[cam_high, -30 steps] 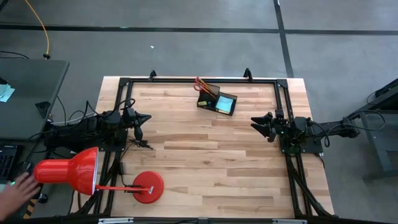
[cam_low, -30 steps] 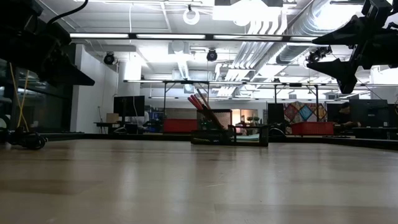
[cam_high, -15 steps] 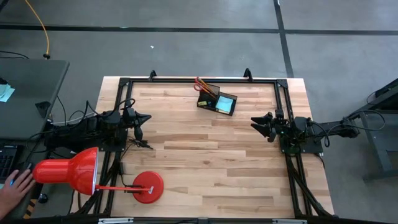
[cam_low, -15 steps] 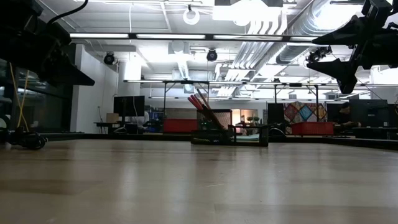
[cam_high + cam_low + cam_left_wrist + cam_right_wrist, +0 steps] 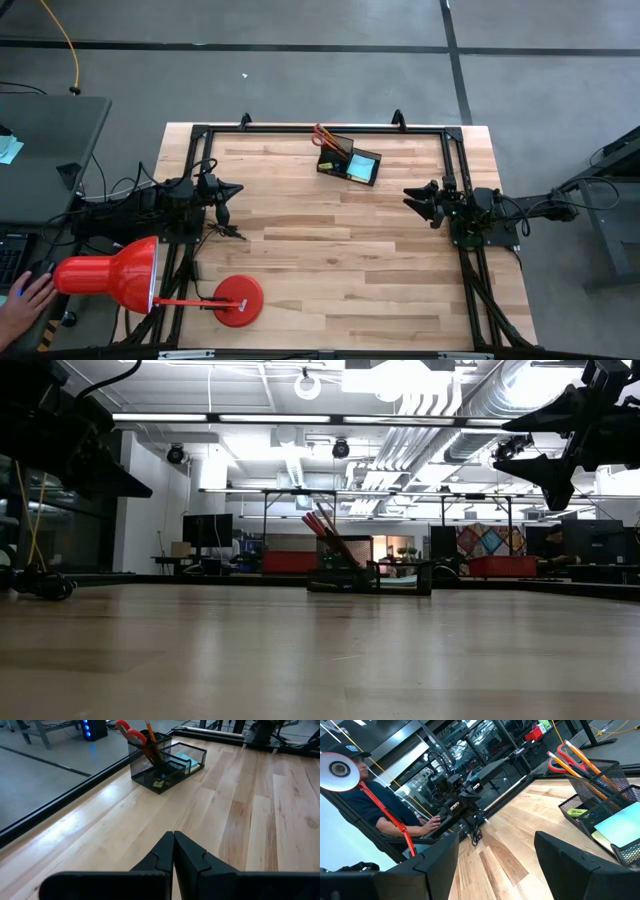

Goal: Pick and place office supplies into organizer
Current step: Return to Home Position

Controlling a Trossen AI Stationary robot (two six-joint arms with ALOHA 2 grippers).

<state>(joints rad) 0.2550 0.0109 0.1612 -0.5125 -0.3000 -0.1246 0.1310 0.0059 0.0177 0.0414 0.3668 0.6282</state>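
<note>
Only a person's hand (image 5: 22,300), off the desk (image 5: 330,260) and far from the organizer (image 5: 349,160), has shifted. The organizer stands near the desk's far edge and holds scissors (image 5: 323,136) and a blue pad (image 5: 363,163). The left pincer (image 5: 173,836), fingers together, and the right pincer (image 5: 408,198), fingers apart, wait well apart from it, with open wood between.

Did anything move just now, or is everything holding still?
Only the person's hand, off the table's left side, pulled back a little toward the picture's edge. Nothing was grabbed or let go. Both arms stayed at the table's sides, with the left gripper shut and the right gripper open. The organizer stayed where it was, still full.
</note>
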